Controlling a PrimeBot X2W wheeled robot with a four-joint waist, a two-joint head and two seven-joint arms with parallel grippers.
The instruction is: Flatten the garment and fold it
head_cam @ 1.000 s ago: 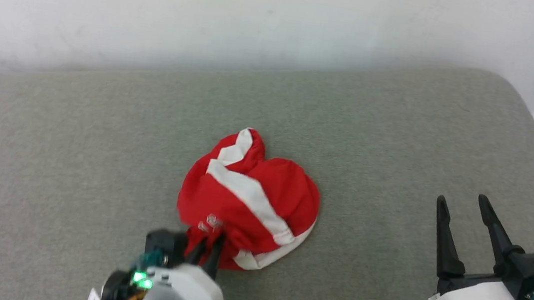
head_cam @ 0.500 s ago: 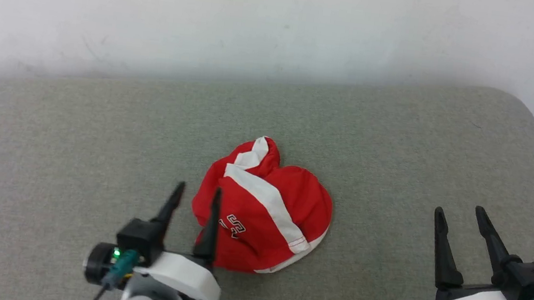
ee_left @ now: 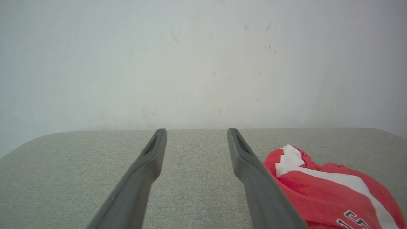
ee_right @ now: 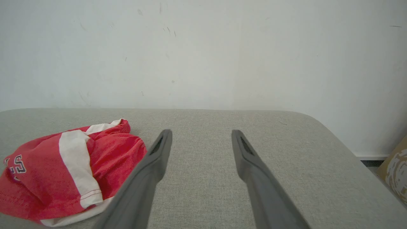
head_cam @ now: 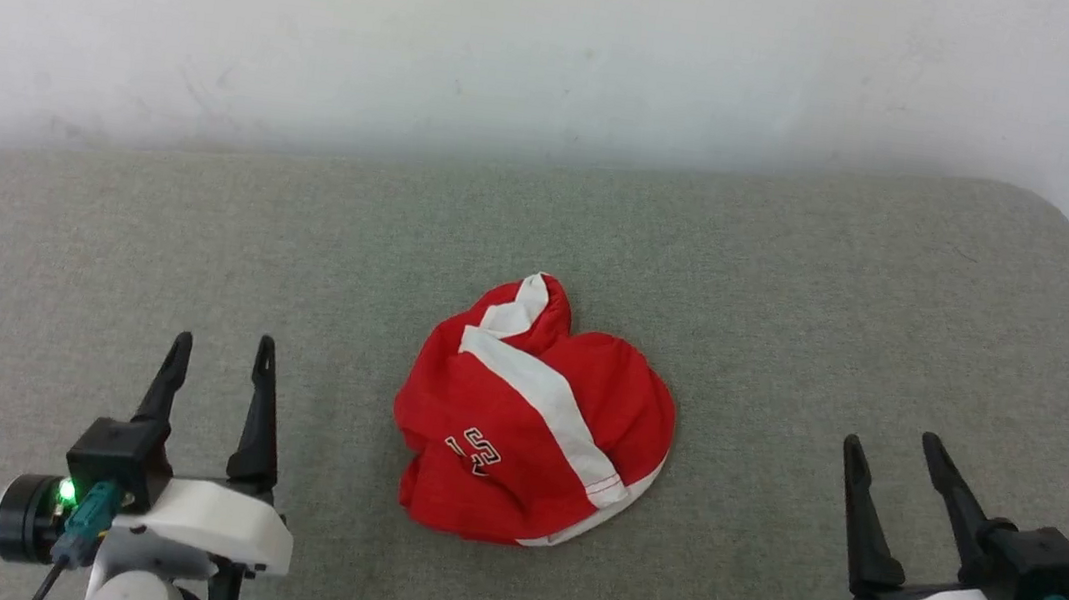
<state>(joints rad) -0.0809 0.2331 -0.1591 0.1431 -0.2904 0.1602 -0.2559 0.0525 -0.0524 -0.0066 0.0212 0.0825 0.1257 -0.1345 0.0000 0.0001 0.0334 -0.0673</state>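
Lying bunched between left tool (head_cam: 224,338) and right tool (head_cam: 890,438) — the garment (head_cam: 530,430).

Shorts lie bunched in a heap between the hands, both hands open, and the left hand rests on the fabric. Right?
Not quite: the left hand is clear of the shorts, with bare cushion between them in the head view. The rest holds.
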